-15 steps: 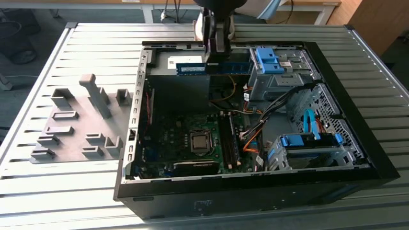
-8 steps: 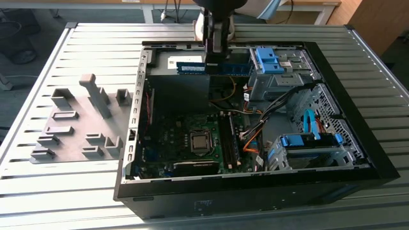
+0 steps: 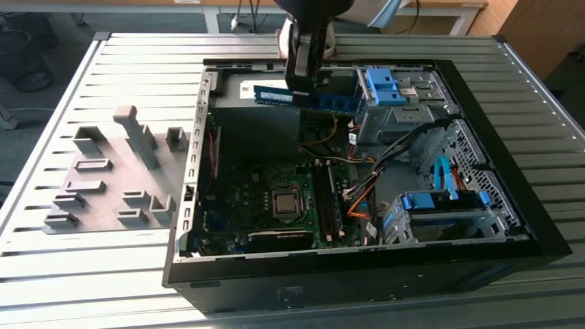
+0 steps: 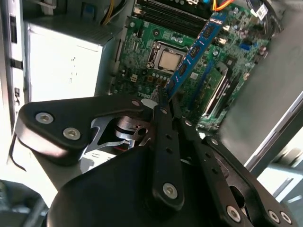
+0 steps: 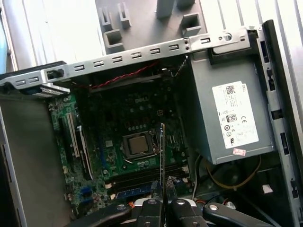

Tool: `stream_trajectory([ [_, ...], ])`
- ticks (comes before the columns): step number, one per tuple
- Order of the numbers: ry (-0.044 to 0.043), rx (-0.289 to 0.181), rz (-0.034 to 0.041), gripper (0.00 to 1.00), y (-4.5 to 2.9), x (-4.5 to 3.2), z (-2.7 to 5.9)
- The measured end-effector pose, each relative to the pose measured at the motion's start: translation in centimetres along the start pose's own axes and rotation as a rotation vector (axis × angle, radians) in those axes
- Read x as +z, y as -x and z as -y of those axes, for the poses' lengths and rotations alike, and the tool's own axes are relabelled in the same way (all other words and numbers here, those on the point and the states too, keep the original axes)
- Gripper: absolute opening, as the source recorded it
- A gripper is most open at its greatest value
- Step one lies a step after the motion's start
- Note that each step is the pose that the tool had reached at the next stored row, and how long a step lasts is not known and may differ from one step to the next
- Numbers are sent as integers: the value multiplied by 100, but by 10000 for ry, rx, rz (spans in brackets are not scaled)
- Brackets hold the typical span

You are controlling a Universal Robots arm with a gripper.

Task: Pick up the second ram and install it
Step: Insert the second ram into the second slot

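My gripper (image 3: 303,81) is shut on the second ram (image 3: 307,99), a long blue stick that hangs level over the back part of the open computer case (image 3: 512,171). In the second wrist view the ram (image 4: 195,51) juts out from between the black fingers (image 4: 163,124) above the green motherboard (image 4: 142,52). In the first wrist view the ram (image 5: 162,156) is edge-on, held upright above the CPU socket (image 5: 138,145) and the memory slots (image 5: 142,176). The memory slots (image 3: 327,200) lie beside the CPU socket (image 3: 285,201), well below the stick.
A grey fixture plate with upright blocks (image 3: 109,179) lies on the slatted table at the exterior view's left. Inside the case are a grey power supply (image 5: 227,118), a blue-handled drive cage (image 3: 439,205), a blue bracket (image 3: 379,86) and loose orange and black cables (image 3: 361,195).
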State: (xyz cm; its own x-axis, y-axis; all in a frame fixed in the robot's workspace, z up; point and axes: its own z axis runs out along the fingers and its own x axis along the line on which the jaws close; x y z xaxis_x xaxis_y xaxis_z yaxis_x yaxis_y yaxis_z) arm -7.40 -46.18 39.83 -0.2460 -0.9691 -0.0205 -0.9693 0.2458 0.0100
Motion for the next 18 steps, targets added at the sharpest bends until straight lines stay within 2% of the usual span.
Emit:
stream_trajectory([
  [6,-18,854,11,14,0,4,0],
  [18,-39,1862,20,14,0,11,0],
])
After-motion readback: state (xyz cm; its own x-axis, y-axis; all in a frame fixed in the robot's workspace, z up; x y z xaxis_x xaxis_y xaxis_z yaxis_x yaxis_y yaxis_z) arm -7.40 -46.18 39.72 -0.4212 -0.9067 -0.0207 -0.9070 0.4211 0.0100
